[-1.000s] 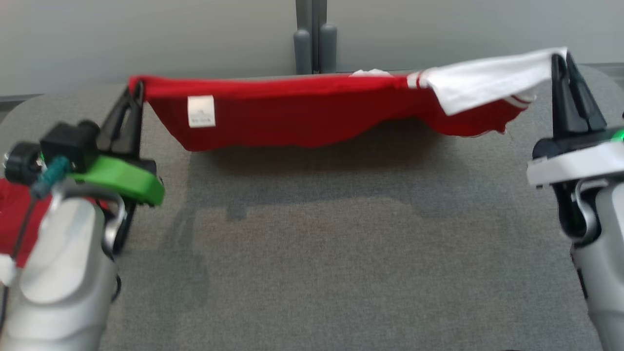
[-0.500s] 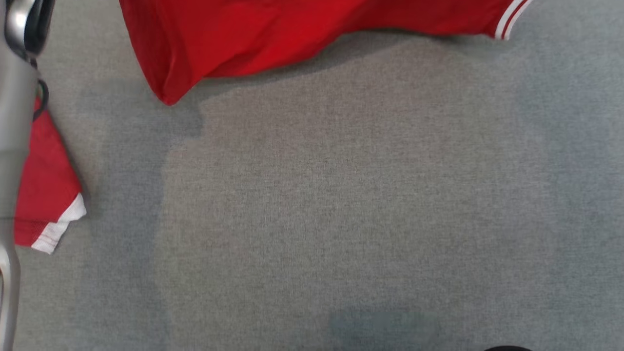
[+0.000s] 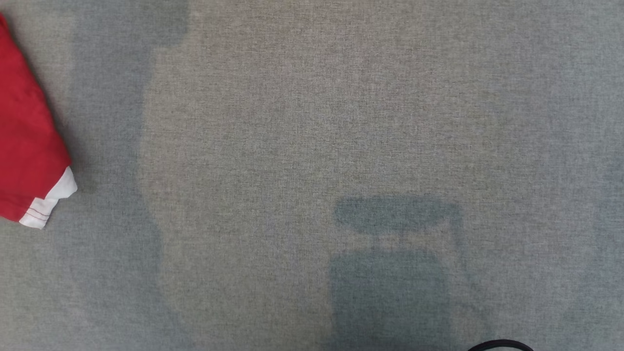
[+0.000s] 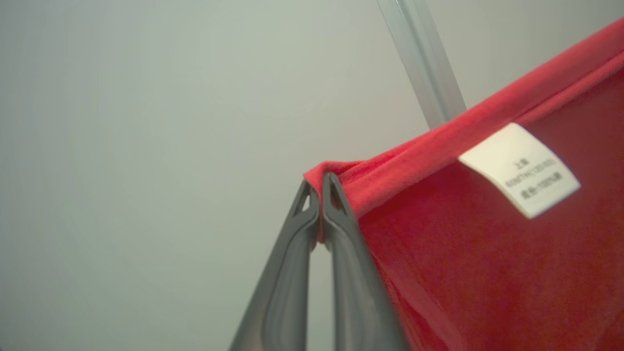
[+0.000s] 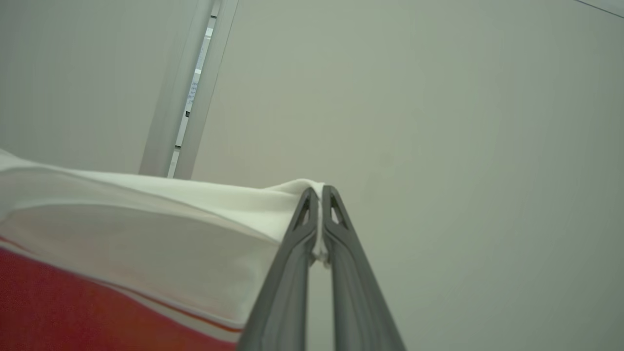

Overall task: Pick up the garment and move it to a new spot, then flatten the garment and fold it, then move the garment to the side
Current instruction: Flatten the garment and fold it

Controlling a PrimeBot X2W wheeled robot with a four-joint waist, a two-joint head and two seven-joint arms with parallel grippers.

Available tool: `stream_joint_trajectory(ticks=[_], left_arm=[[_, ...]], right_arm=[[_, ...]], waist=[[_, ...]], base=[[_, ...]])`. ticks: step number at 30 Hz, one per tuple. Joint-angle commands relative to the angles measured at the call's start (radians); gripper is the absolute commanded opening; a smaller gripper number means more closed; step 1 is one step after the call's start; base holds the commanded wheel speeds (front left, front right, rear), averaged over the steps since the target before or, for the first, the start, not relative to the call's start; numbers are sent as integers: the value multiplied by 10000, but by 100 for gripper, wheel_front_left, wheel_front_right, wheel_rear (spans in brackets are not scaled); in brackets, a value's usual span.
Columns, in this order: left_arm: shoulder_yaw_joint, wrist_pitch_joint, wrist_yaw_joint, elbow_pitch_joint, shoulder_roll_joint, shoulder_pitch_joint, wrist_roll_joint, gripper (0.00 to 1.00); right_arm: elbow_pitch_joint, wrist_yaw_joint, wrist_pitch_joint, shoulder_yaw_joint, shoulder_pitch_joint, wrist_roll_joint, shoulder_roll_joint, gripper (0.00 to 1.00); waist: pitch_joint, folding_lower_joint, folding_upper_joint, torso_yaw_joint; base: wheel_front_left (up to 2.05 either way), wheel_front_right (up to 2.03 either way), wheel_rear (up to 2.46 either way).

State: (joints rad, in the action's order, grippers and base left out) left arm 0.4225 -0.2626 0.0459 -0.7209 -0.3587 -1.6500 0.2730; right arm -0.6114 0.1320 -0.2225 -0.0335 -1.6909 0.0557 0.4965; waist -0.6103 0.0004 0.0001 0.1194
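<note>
head view: grey desk (image 3: 312, 122); red sleeve (image 3: 27, 141) with white cuff (image 3: 48, 202) at the view's left edge.
left wrist view: left jaws clamped on garment (image 4: 463, 273) at its red hem, by care label (image 4: 519, 168); pale post (image 4: 424, 58) behind.
right wrist view: right jaws clamped on its white panel (image 5: 146, 229).

The table cover (image 3: 312, 146) is grey woven cloth, matt and slightly coarse in its weave. At nine o'clock in the head view the garment (image 3: 24, 136) is soft matt red cloth, its cuff (image 3: 48, 202) white with fine red stitching. The left gripper (image 4: 319, 181) and right gripper (image 5: 318, 191) have smooth dark grey fingers, probably plastic, with a dull sheen. At three o'clock in the left wrist view the label (image 4: 519, 169) is smooth and white, printed in grey.
</note>
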Motion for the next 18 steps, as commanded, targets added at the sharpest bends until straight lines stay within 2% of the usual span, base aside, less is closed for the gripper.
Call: stream_joint_trajectory(ticks=[1, 9, 14, 18], left_arm=[[-163, -2, 93, 55, -122, 508, 75, 0], [-578, -6, 357, 164, 38, 2796, 207, 0], [-1220, -8, 450, 399, 422, 5126, 397, 0], [-2120, -7, 473, 842, 1110, 7371, 668, 0]], right_arm=[[-239, -27, -107, 31, -71, 90, 201, 0], [-304, -31, -374, -585, 1796, 1371, 233, 0], [624, -34, -426, -423, 4539, 2913, 517, 0], [1510, -34, -431, -273, 7430, 4088, 423, 0]], waist=[[-17, -4, -1, -55], [-390, -4, -1, -414], [-365, -4, -1, -552], [205, -4, -1, -600]], base=[[0, 0, 0], [0, 0, 0], [0, 0, 0], [0, 0, 0]])
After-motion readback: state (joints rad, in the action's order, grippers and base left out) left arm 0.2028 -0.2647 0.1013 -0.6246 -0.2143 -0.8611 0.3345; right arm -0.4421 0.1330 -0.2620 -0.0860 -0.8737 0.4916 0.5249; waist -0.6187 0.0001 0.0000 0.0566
